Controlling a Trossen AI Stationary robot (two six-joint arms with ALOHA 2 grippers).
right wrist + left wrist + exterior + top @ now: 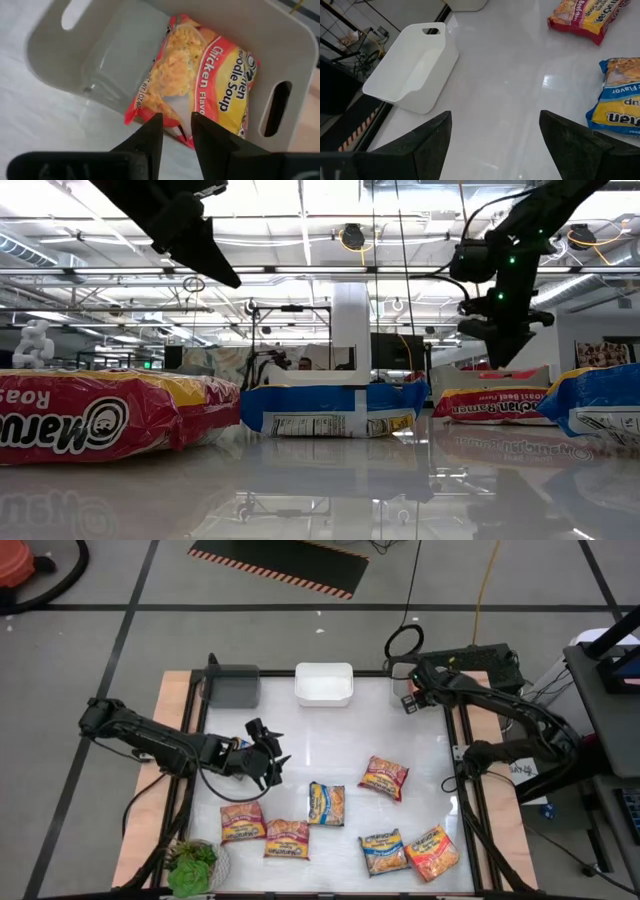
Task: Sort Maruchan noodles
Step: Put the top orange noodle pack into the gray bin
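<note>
Orange noodle packet [200,80] in bin [295,45], right pincer [176,137] above.

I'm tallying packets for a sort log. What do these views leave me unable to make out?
High view: the right gripper covers the bin beneath it, hiding its contents.
Right wrist view: that gripper hides one end of the chicken packet.
Left wrist view: the blue packet is cut off by the edge.
Low view: the red packet blocks the table behind.
</note>
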